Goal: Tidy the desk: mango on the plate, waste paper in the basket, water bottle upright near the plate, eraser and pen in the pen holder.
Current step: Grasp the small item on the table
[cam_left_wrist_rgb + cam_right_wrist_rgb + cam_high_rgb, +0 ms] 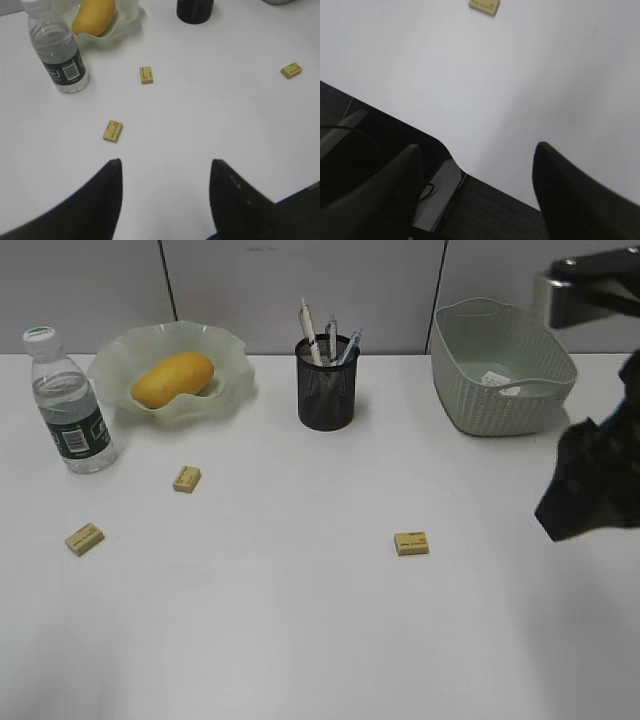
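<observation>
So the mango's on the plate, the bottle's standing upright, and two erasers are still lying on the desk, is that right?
Not quite: three erasers lie on the desk, not two, as the exterior view shows. The mango is on the plate and the bottle stands upright.

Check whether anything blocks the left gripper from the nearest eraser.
Nothing visible does. The left gripper is open above bare desk, and the nearest eraser lies just ahead to its left, with clear tabletop between.

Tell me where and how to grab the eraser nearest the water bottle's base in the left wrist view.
Take the eraser from straight above with the open left gripper, fingers closing across its two long sides. It lies flat on the desk, low and blocky, tilted slightly, with nothing touching it; turning the wrist to match probably helps.
</observation>
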Robot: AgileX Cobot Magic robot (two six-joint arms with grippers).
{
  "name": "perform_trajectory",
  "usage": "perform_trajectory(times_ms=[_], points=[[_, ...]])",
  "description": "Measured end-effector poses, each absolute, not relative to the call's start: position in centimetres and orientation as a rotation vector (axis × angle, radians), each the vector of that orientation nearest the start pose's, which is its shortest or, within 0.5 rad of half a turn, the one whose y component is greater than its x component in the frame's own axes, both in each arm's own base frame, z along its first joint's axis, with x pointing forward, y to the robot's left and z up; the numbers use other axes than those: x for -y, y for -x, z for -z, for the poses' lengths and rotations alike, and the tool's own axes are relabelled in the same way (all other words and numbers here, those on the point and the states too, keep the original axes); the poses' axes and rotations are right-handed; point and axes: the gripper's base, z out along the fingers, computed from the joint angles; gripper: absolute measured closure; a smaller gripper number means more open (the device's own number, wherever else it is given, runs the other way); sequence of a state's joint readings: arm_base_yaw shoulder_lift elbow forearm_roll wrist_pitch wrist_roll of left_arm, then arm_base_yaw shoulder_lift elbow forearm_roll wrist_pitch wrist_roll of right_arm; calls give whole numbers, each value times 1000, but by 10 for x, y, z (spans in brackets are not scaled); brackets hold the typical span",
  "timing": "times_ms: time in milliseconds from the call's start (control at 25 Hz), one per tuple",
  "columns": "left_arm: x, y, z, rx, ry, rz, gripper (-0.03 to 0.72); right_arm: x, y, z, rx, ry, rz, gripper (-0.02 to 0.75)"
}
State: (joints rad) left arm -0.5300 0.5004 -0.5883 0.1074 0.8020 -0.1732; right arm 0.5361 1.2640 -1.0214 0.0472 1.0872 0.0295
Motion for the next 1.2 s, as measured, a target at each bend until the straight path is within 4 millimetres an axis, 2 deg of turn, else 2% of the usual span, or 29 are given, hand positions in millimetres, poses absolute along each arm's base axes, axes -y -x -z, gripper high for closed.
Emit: perform_trajectory(times_ms=[280,520,760,960,1200], points=[[56,-113,-286,-2299,-491,181,223,-91,-146,-295,-2676,672,-218,174],[73,-149,-259,-2455,-591,42,222,-65,-102,-286,-2593,632,-253,174],[90,-185,-245,-2541,-667,-55,223,-45,-69,-277,-2480,606,-289,174],[103,-218,-235,-2618,-698,-136,223,-35,-53,-278,-2385,585,-313,174],[92,-262,-216,-2756,-623,-213,226,-30,-50,-278,-2350,583,-277,174]])
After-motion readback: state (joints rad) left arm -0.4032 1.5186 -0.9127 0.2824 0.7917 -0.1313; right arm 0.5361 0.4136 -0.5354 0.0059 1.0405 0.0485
